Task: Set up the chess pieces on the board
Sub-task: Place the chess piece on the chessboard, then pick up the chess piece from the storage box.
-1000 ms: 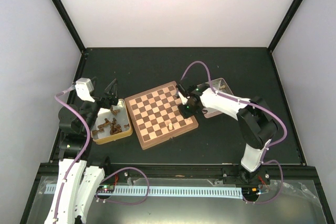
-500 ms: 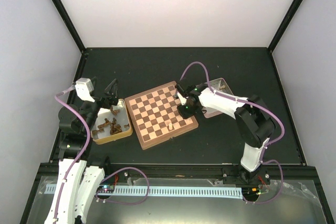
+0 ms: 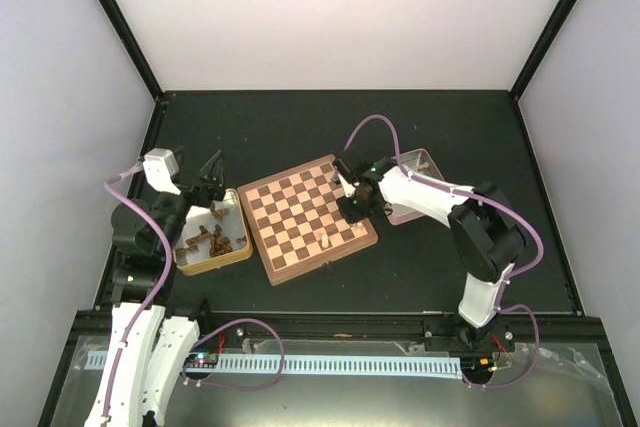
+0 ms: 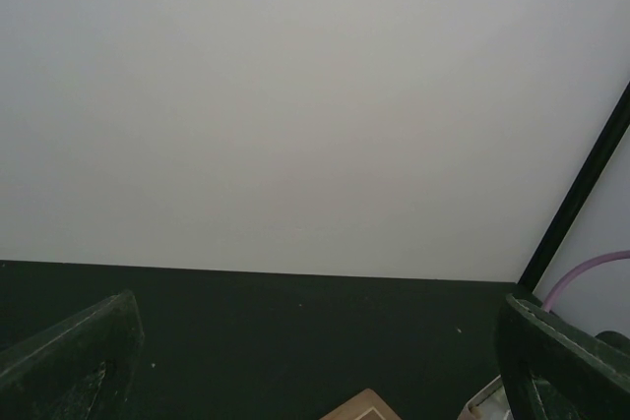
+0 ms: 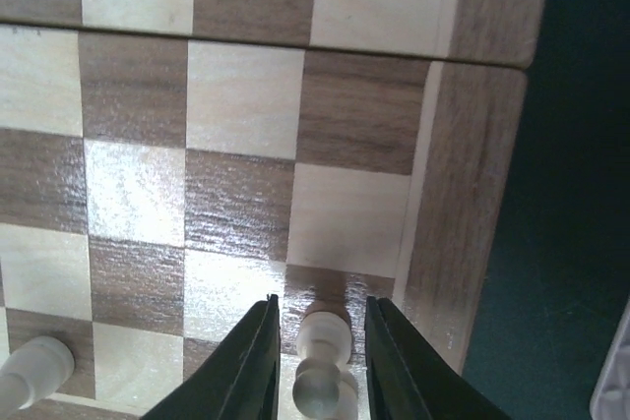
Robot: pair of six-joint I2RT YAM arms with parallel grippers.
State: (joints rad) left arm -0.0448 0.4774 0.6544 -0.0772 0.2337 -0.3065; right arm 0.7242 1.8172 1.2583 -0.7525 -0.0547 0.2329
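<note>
You have one pale chess piece [image 5: 325,346] standing on a dark square just inside the rim of the board [image 5: 246,95]. The right gripper [image 5: 323,307] straddles it, jaws narrow with a sliver of gap on each side, and a second pale piece [image 5: 34,366] stands nearby on the board. Your left gripper [image 3: 212,169] hangs wide and empty-handed over the tan tray [image 3: 240,255] of dark brown pieces [image 3: 210,240], which sits on the surface just left of the board.
</note>
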